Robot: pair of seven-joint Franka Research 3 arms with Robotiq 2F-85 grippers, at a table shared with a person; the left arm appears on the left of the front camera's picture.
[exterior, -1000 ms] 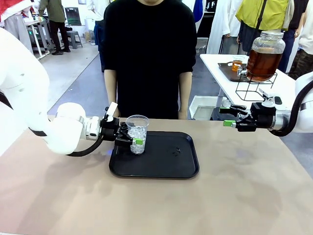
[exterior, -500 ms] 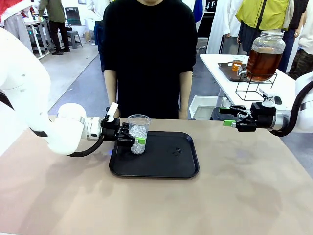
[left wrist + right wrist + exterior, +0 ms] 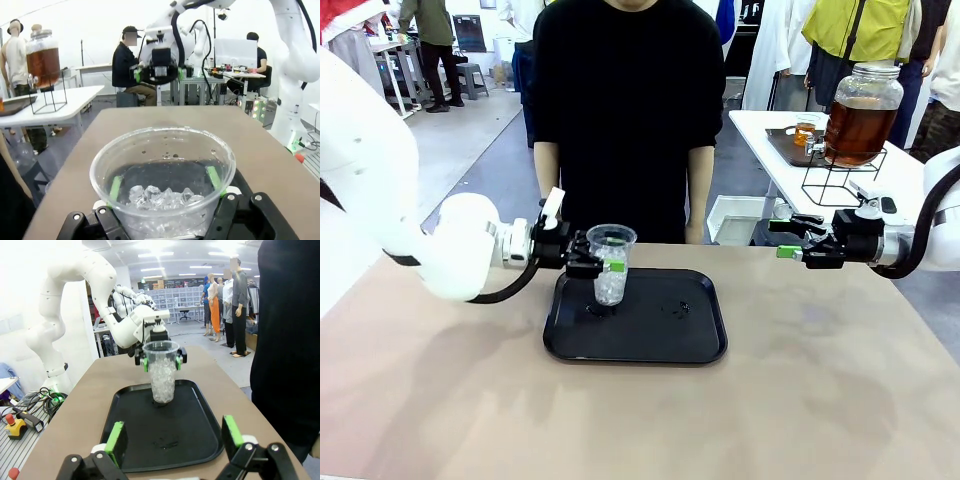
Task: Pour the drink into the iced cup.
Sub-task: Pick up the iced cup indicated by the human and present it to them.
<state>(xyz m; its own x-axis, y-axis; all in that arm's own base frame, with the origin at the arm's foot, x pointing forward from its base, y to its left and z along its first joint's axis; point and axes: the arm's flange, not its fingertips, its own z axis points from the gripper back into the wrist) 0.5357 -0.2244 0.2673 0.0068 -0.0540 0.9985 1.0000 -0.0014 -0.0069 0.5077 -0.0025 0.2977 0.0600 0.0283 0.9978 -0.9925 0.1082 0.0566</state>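
Note:
The iced cup [image 3: 611,268], clear plastic with ice cubes in its lower part, hangs a little above the black tray [image 3: 670,335]. My left gripper [image 3: 604,266] is shut on it from the left, green pads on both sides of the cup wall [image 3: 162,155]. From the right wrist view the cup [image 3: 162,375] and the left gripper [image 3: 161,360] sit over the tray's far end [image 3: 135,440]. My right gripper [image 3: 786,238] stands open at the table's right edge, nothing between its fingers [image 3: 172,436]. The drink, a brown liquid in a glass dispenser jar [image 3: 861,115], stands on a side table.
A person in black [image 3: 625,110] stands at the far side, arms down. The white side table [image 3: 820,160] at the back right holds the jar on a wire stand and a small tray with a glass. Bare tabletop lies in front of the tray.
My left gripper has shut on the iced cup and raised it a little off the tray, shifting slightly right. The right arm has not moved.

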